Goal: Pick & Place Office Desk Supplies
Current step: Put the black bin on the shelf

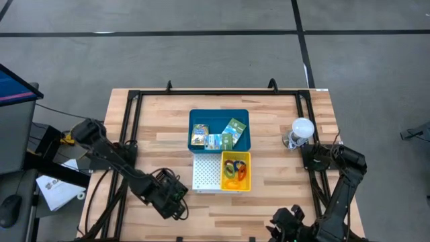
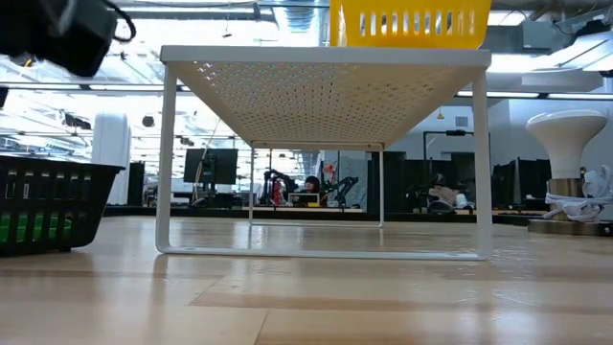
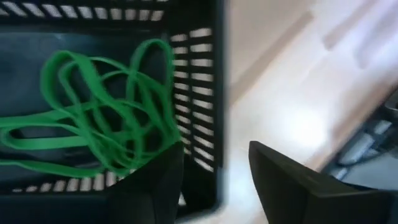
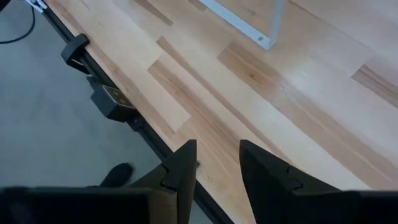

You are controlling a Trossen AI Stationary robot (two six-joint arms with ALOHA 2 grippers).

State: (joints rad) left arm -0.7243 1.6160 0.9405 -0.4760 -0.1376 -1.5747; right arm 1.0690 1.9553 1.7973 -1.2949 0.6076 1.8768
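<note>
Green rubber bands point(image 3: 99, 118) piled inside black slotted basket point(image 3: 193, 81), loose. Left tool point(image 3: 214, 168) above basket's wall, fingers spread, pinching nothing. Right tool point(image 4: 217, 162) near front table point(image 4: 298, 93) edge, fingers parted, empty. Packets point(image 1: 216, 138) in blue bin point(image 1: 219, 115).

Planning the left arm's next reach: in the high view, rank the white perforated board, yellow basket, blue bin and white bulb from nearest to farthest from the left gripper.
From the left gripper, at the table's front left:
1. White perforated board, just right of it.
2. Yellow basket, beside the board.
3. Blue bin, behind the board.
4. White bulb, far right.
</note>
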